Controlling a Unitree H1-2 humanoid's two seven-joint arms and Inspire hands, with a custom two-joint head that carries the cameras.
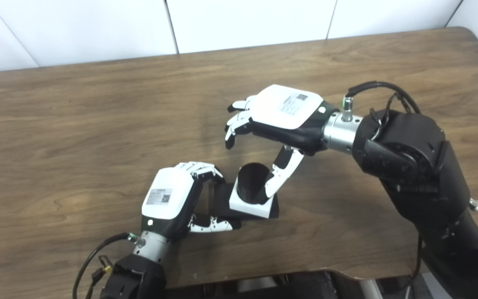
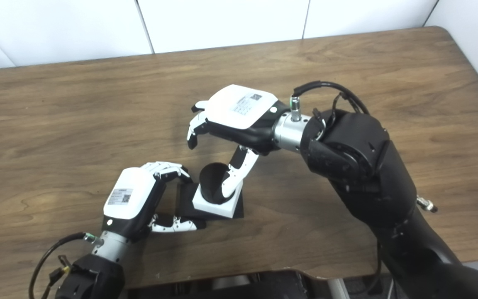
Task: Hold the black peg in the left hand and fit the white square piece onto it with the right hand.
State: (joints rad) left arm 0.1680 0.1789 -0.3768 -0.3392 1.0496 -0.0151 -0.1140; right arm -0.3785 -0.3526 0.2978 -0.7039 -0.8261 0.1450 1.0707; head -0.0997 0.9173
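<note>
Bare table [image 1: 77,137] is lying open beyond both hands' fingertips; between left hand [image 1: 172,199] fingers [image 1: 199,168] and right hand [image 1: 280,112] thumb [image 1: 278,176], the black peg [image 1: 252,182] is blocking passage, seemingly touching it.

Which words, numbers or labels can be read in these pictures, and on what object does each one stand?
No text can be read.
Left hand: grey sticker with a square code on the white back cover, print too blurred.
Right hand: a similar sticker with a square code, lines of print too small to read.
Black peg, white square piece: no marking visible.

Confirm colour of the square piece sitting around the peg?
White square piece, on the black peg; clearest in the left eye view.
</note>
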